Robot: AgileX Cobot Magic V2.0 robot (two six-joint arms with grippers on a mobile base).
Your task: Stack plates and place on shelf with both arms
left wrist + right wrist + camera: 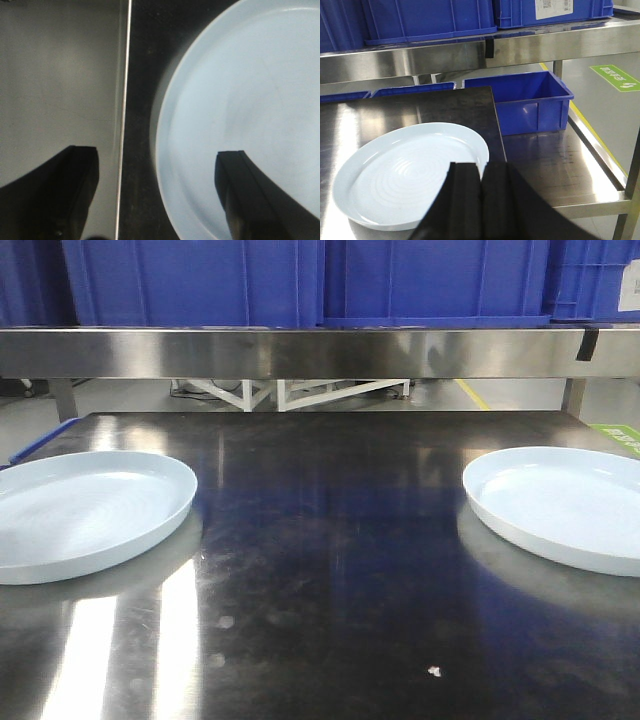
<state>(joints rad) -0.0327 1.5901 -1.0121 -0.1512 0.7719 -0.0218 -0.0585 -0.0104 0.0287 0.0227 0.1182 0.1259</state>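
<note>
Left fingers [250, 195] seen spread wide apart, nothing held. Left plate [240, 100] laid flat beneath one finger; other finger placed past edge of counter [140, 100]. Right fingers [470, 200] pressed together, nothing gripped. Right plate [405, 175] set on counter just ahead of tips, toward their left. Plates seen well apart, unstacked. Shelf [300, 352] located beyond fingers at back, loaded with blue crates [200, 280].

Showing pale bluish-white on left plate [85, 515] and right plate [565, 505], faint concentric rings marking the latter. Reading dark glossy steel on tabletop [330, 540], brushed silver on shelf [300, 352], deep blue on crates [300, 280], black on right gripper [481, 172].
</note>
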